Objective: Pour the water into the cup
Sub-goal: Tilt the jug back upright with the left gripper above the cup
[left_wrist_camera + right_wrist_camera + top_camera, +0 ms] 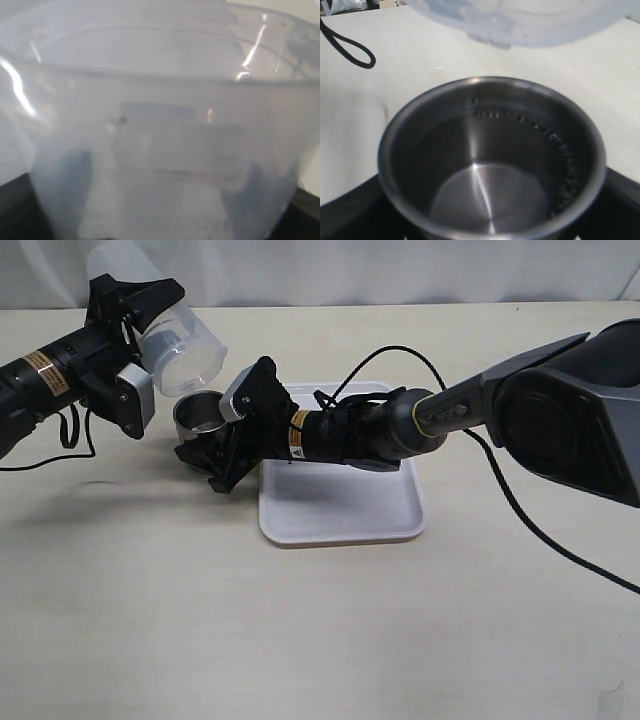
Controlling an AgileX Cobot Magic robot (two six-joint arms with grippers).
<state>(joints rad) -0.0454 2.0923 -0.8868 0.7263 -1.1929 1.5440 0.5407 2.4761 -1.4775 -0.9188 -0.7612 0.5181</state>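
The left gripper (148,340) is clamped on the container (188,352), which is tilted with its mouth down and forward of the jaws. The right gripper (215,428) grips the cup (200,412) upright, directly beneath that mouth, so the left arm is the nearer for pouring. The water level cannot be told.

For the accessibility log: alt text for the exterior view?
The left pincer holds a clear plastic container tilted above a steel cup, which the right pincer grips. The cup sits beside a white tray on a beige table.
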